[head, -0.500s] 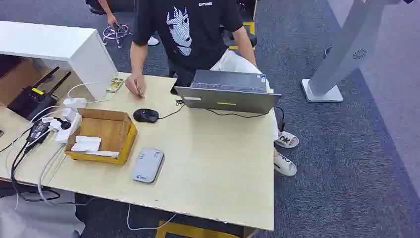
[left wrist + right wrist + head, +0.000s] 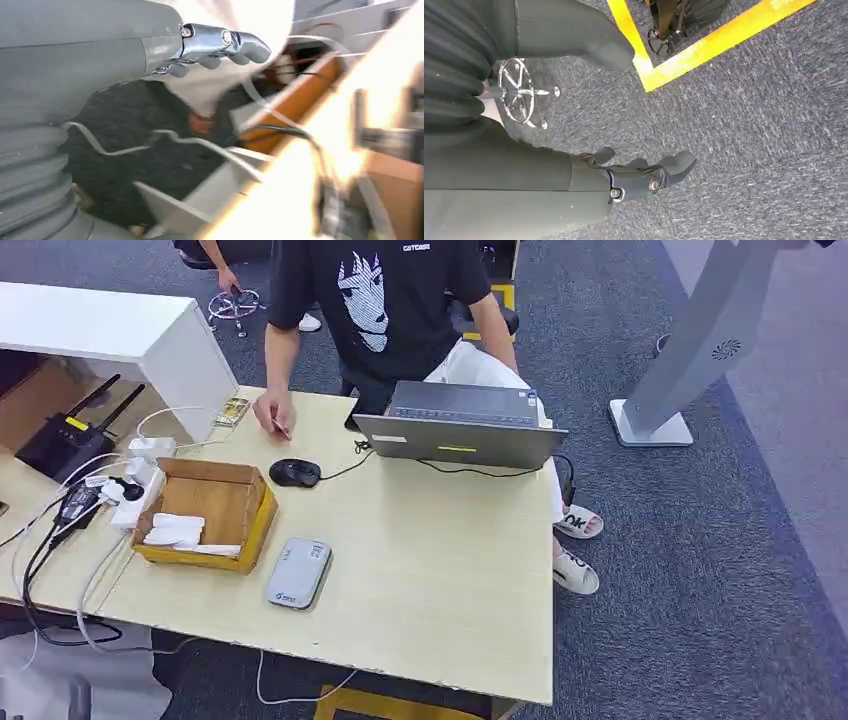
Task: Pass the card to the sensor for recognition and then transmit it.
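On the desk, white cards (image 2: 175, 530) wait in their box (image 2: 205, 512) at 9 o'clock of the sensor (image 2: 298, 573); both hands (image 2: 220, 47) (image 2: 644, 172) are empty, fingers loosely spread, the left already rising.

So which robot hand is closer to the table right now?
Left. The left robot hand is close by the edge of the table and its cables, though that view is blurred. The right robot hand hangs over carpet near a yellow floor line.

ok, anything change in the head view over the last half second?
Barely. The person's hand at the table's far edge shifted slightly. The yellow box, grey sensor, mouse and laptop stayed put. Nothing was picked up or released.
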